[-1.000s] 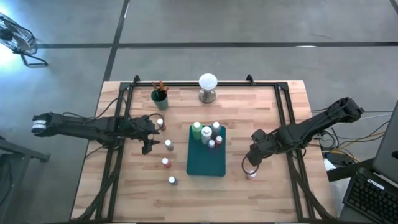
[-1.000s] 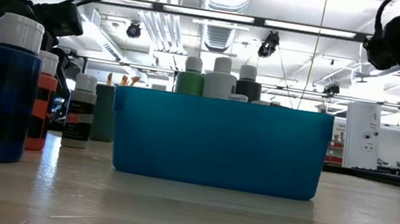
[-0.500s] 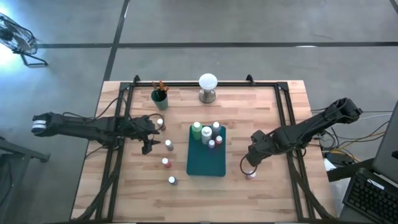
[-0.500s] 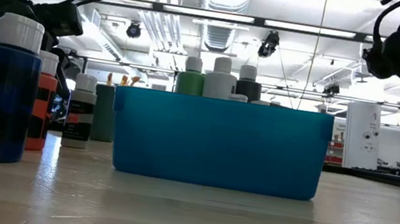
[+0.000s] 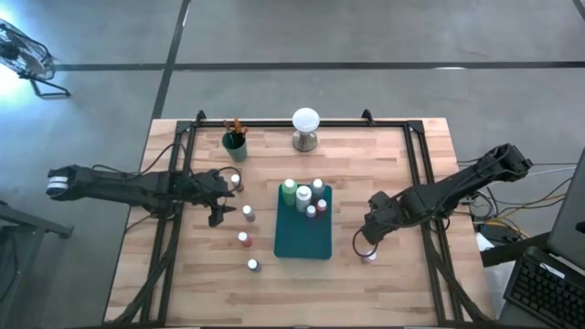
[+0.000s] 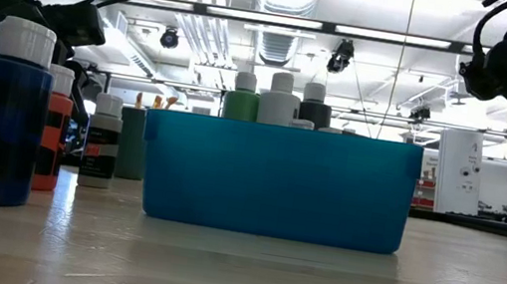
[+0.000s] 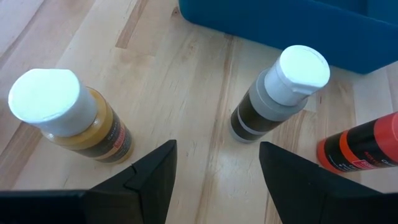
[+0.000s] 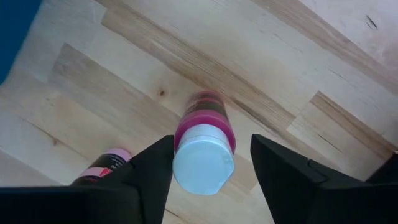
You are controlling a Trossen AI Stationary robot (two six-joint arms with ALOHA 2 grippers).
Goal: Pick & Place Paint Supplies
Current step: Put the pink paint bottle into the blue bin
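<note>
My right gripper [image 5: 366, 247] is open and low over a magenta bottle with a white cap [image 8: 204, 155]. The bottle stands upright on the wood right of the teal tray [image 5: 303, 239], and a finger stands on either side of its cap. A second pink-labelled bottle [image 8: 102, 167] shows partly behind one finger. My left gripper [image 7: 214, 186] is open and hovers left of the tray, between an ochre bottle [image 7: 68, 121] and a dark olive bottle [image 7: 280, 93]; it touches neither. Several bottles stand in the tray's far end [image 5: 306, 194].
Loose bottles stand left of the tray: a red one [image 5: 244, 239] and a blue one [image 5: 253, 265]. A dark cup of brushes [image 5: 235, 140] and a white ball on a metal base [image 5: 305, 128] sit near the far edge. Bare wood lies near the front edge.
My right gripper has come down over the magenta bottle, so its fingers now hide most of the white cap in the low view. The bottle has stayed in place.
</note>
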